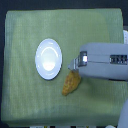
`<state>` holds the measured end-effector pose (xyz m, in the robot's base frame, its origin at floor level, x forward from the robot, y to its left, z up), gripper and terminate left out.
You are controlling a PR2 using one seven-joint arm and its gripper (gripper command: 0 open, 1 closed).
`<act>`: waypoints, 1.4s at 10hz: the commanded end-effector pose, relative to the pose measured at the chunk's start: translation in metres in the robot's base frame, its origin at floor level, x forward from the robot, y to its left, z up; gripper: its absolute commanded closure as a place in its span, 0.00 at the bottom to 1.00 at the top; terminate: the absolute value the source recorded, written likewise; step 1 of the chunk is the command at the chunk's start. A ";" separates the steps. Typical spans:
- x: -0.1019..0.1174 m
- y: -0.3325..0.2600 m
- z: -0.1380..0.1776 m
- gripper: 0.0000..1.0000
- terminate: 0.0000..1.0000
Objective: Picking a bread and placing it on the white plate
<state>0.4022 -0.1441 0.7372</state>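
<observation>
Reaching in from the exterior view's right, the arm ends at the end effector (74, 65), which sits directly over the upper end of the bread (70, 83). The bread lies on the green cloth (25, 95) covering the tabletop, its long axis running from upper right to lower left. The white plate (48, 58) stands just beside it, toward the view's upper left — empty. End effector opening cannot be told — the fingertips are too small and blurred, and contact with the bread is unclear.
</observation>
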 end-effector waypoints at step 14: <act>0.001 0.048 0.010 1.00 0.00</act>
<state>0.4079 -0.0946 0.7422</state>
